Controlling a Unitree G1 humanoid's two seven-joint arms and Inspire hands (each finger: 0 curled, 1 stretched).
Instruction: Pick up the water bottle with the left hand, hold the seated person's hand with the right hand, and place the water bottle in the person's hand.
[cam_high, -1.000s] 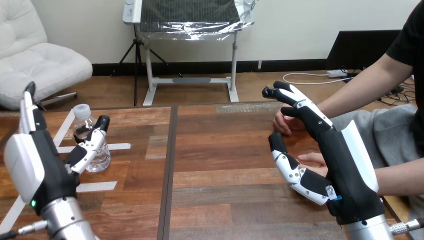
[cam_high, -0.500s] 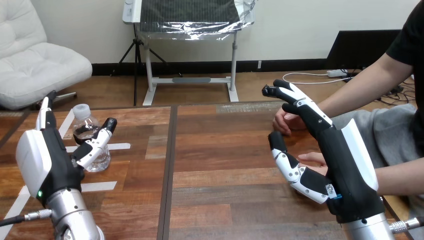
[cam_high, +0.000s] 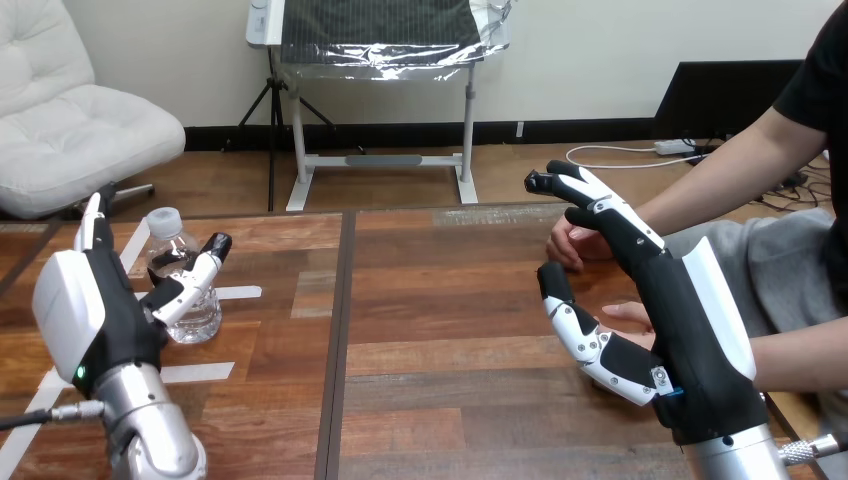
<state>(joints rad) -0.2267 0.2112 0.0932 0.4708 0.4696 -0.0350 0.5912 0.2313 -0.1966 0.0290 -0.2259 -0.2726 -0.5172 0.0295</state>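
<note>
Left hand (cam_high: 118, 318) has edged in around the water bottle (cam_high: 203, 318), fingers (cam_high: 92, 228) unclenched; right hand (cam_high: 685, 335) likewise released.

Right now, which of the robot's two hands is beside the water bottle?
The left hand, open, its thumb in front of the water bottle; the right hand is open, far off at the right.

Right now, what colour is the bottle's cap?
The cap is white; head view shows it best.

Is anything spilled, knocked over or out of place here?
Nothing stands out. The water bottle stands upright and capped on the table, no spill visible; the left hand is open beside it, the right hand open near the person's hands.
</note>
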